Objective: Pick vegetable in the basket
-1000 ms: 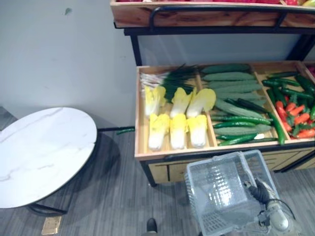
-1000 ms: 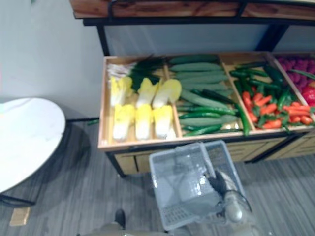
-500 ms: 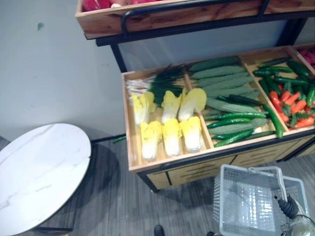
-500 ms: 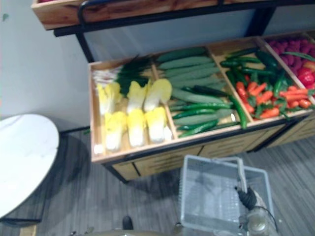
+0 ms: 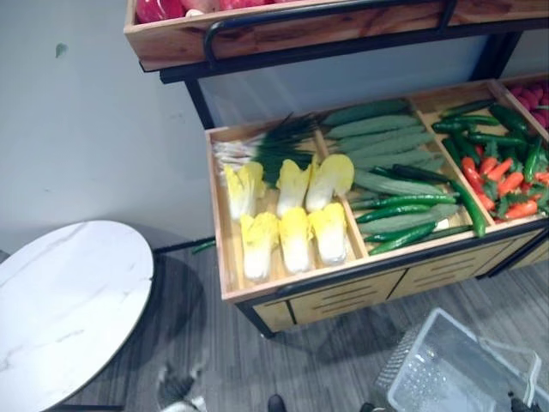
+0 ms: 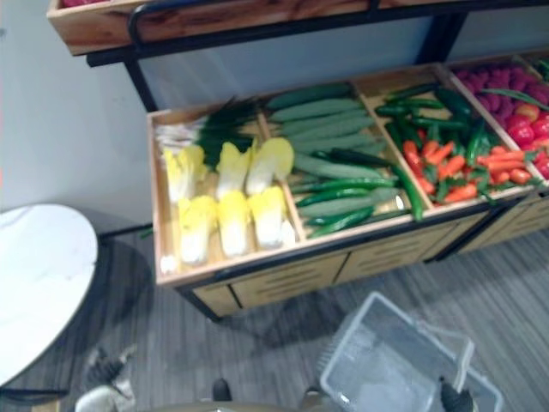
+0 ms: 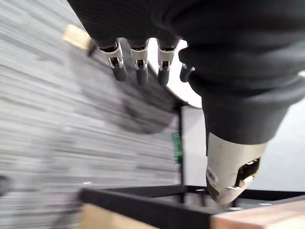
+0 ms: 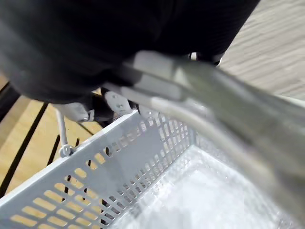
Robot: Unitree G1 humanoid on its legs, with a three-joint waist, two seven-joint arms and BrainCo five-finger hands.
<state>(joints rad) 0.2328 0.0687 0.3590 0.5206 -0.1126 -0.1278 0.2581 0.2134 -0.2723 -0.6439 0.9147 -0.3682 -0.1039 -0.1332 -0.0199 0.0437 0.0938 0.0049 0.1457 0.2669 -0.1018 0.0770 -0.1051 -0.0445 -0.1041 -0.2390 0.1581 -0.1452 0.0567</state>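
Right robot hand (image 8: 86,52) grips grey basket (image 6: 352,343) handle; left robot hand (image 7: 139,67) empty, relaxed open.

Wooden stand (image 5: 330,276) (divided into bins) holds cabbages (image 5: 296,227) and scallions (image 5: 276,148) at left, cucumbers (image 5: 386,142) in the middle, what look like chillies (image 5: 502,176) further right; a round table (image 5: 69,300) stands beside.

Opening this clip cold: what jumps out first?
The wooden stand packed with produce: pale yellow cabbages on its left, cucumbers in the middle, carrots and green peppers to the right. Then the grey basket at lower right, carried by the right robot hand.
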